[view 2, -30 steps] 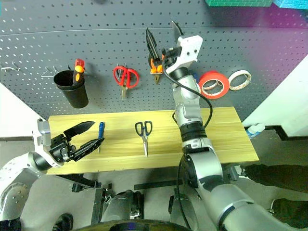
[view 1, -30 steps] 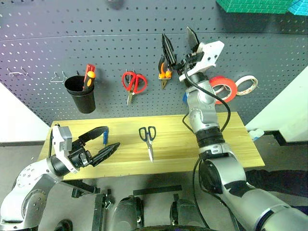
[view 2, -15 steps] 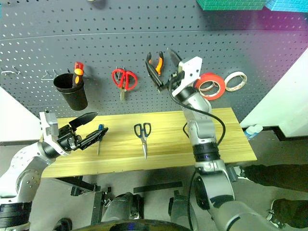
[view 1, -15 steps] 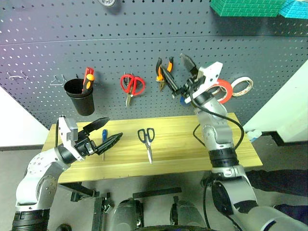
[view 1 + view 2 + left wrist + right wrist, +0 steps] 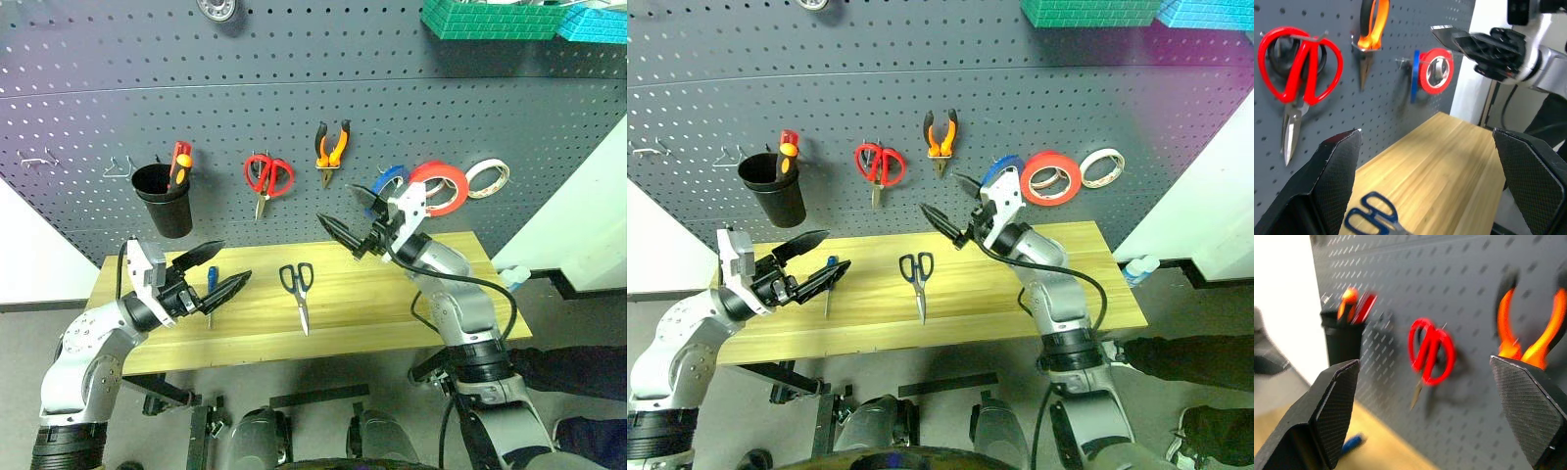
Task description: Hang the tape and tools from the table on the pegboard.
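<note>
Both grippers are held spread and empty: left gripper point(image 5: 217, 271) high above the table, not touching the screwdriver point(image 5: 211, 284); right gripper point(image 5: 345, 219) above the scissors point(image 5: 300, 287).

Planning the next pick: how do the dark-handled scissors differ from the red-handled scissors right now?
The dark-handled scissors lie flat on the table, blades toward the front edge; the red-handled scissors hang on the pegboard, blades down. Handles differ too: blue-black against bright red. Both pairs are closed, and neither gripper touches them.
</note>
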Action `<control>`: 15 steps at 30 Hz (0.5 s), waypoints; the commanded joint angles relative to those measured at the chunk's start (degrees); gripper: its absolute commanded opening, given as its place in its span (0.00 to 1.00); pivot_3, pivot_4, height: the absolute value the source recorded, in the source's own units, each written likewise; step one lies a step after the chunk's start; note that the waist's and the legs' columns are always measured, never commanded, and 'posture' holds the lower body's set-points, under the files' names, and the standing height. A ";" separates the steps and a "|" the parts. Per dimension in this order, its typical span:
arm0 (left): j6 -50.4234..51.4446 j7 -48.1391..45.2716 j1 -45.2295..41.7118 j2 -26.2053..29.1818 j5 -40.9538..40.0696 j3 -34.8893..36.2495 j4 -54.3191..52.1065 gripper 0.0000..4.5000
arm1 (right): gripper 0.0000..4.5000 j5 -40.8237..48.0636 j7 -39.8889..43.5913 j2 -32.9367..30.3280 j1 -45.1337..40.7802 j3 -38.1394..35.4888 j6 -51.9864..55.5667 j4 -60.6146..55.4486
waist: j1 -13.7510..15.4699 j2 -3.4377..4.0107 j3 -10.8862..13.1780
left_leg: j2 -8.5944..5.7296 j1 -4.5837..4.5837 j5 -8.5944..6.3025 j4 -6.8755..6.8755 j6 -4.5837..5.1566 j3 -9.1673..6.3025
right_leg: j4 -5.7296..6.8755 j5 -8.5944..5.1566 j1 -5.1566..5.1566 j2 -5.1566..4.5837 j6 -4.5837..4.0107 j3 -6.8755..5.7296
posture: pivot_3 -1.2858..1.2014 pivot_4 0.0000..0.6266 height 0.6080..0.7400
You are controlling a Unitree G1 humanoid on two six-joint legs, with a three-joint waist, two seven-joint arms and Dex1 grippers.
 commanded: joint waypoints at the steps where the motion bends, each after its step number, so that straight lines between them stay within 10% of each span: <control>1: -1.82 2.79 -0.58 -0.82 3.12 -0.77 1.23 1.00 | 0.99 4.55 6.41 -4.06 0.78 -0.40 4.05 -5.35 | 0.01 0.04 -0.10 | 0.00 0.01 0.00 0.00 0.00 0.00 | 0.00 0.00 0.00 0.00 0.00 0.00 | 0.54 0.00 1.00; 15: 14.89 29.37 -8.54 -10.51 20.52 -13.61 10.36 1.00 | 0.99 9.08 20.43 -19.03 9.19 -3.64 7.49 -9.79 | -0.14 -0.04 -0.61 | 0.02 0.85 -0.34 0.11 0.54 -0.11 | -0.10 -0.01 0.94 -0.09 0.01 -0.10 | 0.51 0.00 1.00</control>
